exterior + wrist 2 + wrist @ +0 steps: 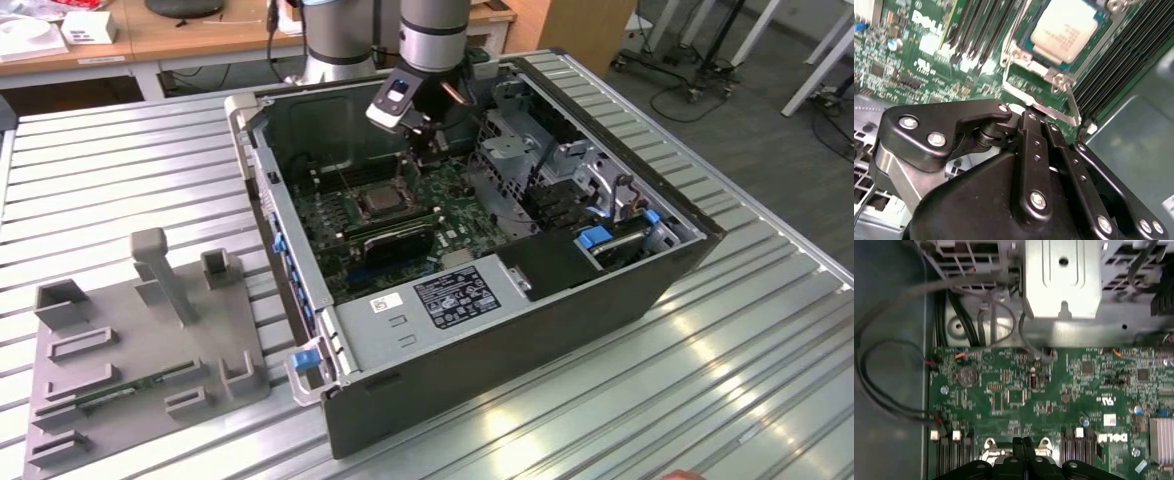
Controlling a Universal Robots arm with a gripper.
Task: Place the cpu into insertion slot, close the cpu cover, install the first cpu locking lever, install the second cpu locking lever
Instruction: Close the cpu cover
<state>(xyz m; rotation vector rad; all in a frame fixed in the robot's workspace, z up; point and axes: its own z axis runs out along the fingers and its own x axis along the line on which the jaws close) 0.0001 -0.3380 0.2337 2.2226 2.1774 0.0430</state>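
The cpu [1064, 30] lies flat in the insertion slot [378, 203] of the green motherboard [1019, 390], dull metal top up. The silvery cpu cover [1023, 51] frames it and looks laid down around it. A thin metal locking lever [1071, 102] runs from the socket's corner toward my gripper. In the exterior view my gripper [430, 150] hangs inside the open computer case, just beyond the socket. In both wrist views the black fingers [1021, 442] are pressed together, shut, with the gripper [1036, 117] close to the lever's end. Whether it touches the lever I cannot tell.
Long black memory slots [1124, 55] flank the socket. A metal drive cage [1064, 280] and loose cables [884, 365] sit beyond the board. The case walls [267, 180] enclose the arm. A grey fixture tray [147, 330] stands on the slatted table at the exterior view's left.
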